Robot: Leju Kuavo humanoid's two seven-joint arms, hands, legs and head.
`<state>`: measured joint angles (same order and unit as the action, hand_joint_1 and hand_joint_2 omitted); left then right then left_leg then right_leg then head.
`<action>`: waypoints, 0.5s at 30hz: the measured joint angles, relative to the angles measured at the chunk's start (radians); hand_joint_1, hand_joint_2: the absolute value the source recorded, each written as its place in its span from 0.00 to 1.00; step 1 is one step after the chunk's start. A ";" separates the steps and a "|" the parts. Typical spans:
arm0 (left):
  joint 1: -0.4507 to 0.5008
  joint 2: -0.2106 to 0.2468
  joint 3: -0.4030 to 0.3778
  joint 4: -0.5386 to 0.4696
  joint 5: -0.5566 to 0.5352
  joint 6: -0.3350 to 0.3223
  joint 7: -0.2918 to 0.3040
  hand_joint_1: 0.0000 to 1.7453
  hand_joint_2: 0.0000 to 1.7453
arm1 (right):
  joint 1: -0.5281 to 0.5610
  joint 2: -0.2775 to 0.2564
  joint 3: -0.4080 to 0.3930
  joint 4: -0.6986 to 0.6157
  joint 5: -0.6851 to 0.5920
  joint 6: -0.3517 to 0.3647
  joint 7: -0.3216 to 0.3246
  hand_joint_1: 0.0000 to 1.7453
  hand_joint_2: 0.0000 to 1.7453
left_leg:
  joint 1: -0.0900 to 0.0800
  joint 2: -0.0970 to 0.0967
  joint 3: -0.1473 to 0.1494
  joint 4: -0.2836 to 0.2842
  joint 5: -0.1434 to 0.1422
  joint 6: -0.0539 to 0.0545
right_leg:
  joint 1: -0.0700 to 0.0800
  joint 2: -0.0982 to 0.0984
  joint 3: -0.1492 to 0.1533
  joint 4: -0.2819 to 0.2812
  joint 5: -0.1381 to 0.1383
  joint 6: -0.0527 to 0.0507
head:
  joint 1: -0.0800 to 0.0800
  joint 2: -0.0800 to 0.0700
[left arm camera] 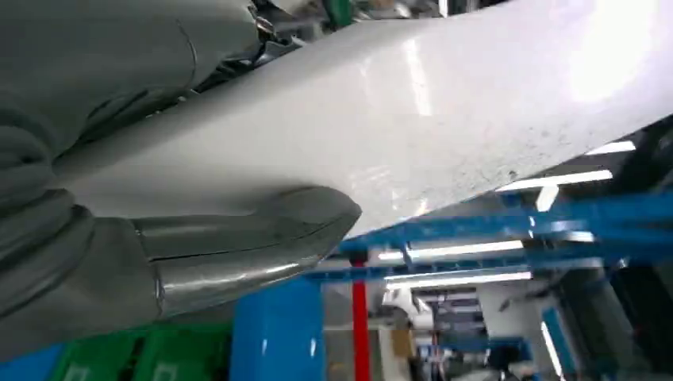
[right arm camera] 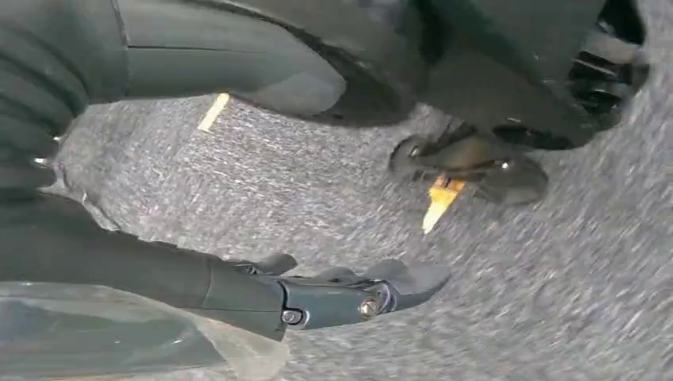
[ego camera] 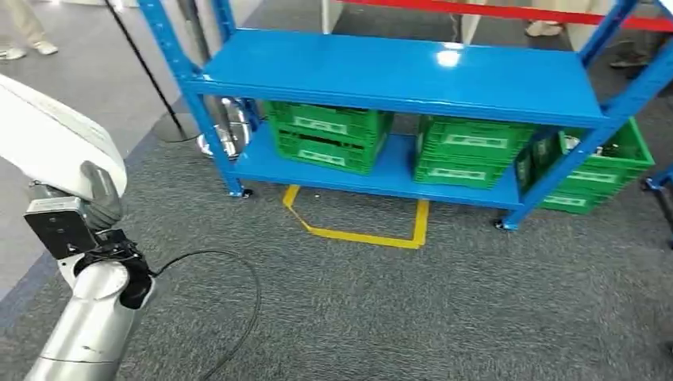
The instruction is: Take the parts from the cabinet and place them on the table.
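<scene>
**Facing the rack, hands low**

We look down on a blue rack (ego camera: 397, 79) standing on grey carpet (ego camera: 413, 309). Its lower shelf carries green crates (ego camera: 327, 135); the parts inside are too small for us to make out. Our left hand (left arm camera: 119, 254) holds a large white part between its fingers. Our right hand (right arm camera: 238, 294) hangs over the carpet, fingers extended, holding nothing.
</scene>
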<state>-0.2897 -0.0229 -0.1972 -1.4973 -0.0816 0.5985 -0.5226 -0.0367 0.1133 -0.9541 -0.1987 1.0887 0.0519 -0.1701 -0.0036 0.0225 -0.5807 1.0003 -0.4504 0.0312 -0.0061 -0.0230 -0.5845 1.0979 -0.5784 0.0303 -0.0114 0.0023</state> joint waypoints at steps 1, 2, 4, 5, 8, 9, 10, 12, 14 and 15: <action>0.001 -0.002 -0.002 0.000 0.000 0.000 0.001 1.00 1.00 | 0.001 0.000 0.000 0.000 0.001 -0.003 0.002 0.00 1.00 | 0.000 -0.013 -0.002 0.000 0.001 0.002 | 0.000 0.013 -0.037 0.082 -0.037 0.001 | 0.003 0.000; 0.001 -0.003 -0.004 0.000 0.000 0.000 0.001 1.00 1.00 | 0.003 0.000 0.000 0.000 0.002 -0.006 0.002 0.00 1.00 | -0.002 -0.025 -0.004 0.000 0.003 0.004 | 0.000 0.020 -0.074 0.159 -0.066 0.001 | 0.002 0.000; 0.004 -0.003 -0.005 0.001 0.000 0.000 0.003 1.00 1.00 | 0.004 0.000 -0.001 0.000 0.003 -0.009 0.002 0.00 1.00 | -0.004 -0.055 -0.005 0.002 0.004 0.005 | 0.001 0.022 -0.107 0.211 -0.058 0.000 | 0.002 0.000; 0.004 -0.003 -0.005 0.001 0.000 0.000 0.003 1.00 1.00 | 0.004 0.000 -0.001 0.000 0.004 -0.009 0.002 0.00 1.00 | -0.004 -0.069 -0.005 0.003 0.004 0.004 | 0.001 0.023 -0.090 0.169 -0.022 -0.001 | 0.002 0.000; 0.004 -0.004 -0.005 0.001 0.000 0.000 0.003 1.00 1.00 | 0.002 -0.002 -0.001 0.000 0.006 -0.009 0.002 0.00 1.00 | 0.000 -0.105 -0.007 0.013 0.001 -0.001 | -0.008 0.092 0.014 -0.058 0.078 -0.008 | 0.002 0.000; 0.000 -0.003 -0.005 0.001 0.000 0.000 0.004 1.00 1.00 | 0.003 -0.003 -0.001 0.000 0.006 -0.009 0.002 0.00 1.00 | -0.003 -0.116 -0.016 0.020 0.002 -0.008 | -0.013 0.130 0.018 -0.072 0.071 -0.007 | 0.001 0.000; -0.001 -0.005 -0.005 0.001 0.000 0.000 0.005 1.00 1.00 | 0.003 -0.003 -0.002 0.000 0.006 -0.010 0.002 0.00 1.00 | -0.001 -0.125 -0.026 0.027 0.004 -0.012 | -0.014 0.120 0.028 -0.083 0.067 -0.007 | 0.000 0.000; 0.003 -0.005 -0.005 0.001 0.001 0.000 0.007 1.00 1.00 | 0.003 -0.005 -0.005 0.000 0.000 -0.016 -0.002 0.00 1.00 | 0.007 -0.152 -0.034 0.021 0.014 -0.027 | -0.006 0.098 0.027 -0.075 0.069 -0.013 | 0.001 0.000; 0.005 0.002 -0.005 0.001 0.001 0.002 0.008 1.00 1.00 | 0.002 -0.009 -0.011 -0.001 -0.008 -0.025 -0.003 0.00 1.00 | -0.001 -0.116 -0.043 0.040 -0.001 -0.036 | -0.014 0.068 0.032 -0.085 0.075 -0.024 | -0.001 0.000; 0.001 0.002 -0.005 0.001 0.001 0.003 0.010 1.00 1.00 | 0.000 -0.010 -0.015 -0.002 -0.012 -0.029 -0.004 0.00 1.00 | -0.001 -0.067 -0.062 0.087 -0.033 -0.043 | -0.014 0.056 0.033 -0.085 0.074 -0.028 | -0.012 0.000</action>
<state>-0.2886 -0.0210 -0.2022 -1.4961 -0.0805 0.6012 -0.5131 -0.0362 0.1030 -0.9693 -0.2010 1.0769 0.0233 -0.1740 -0.0048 -0.0448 -0.6429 1.0878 -0.4836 -0.0116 -0.0200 0.0325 -0.5513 1.0126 -0.5046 0.0025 -0.0230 0.0023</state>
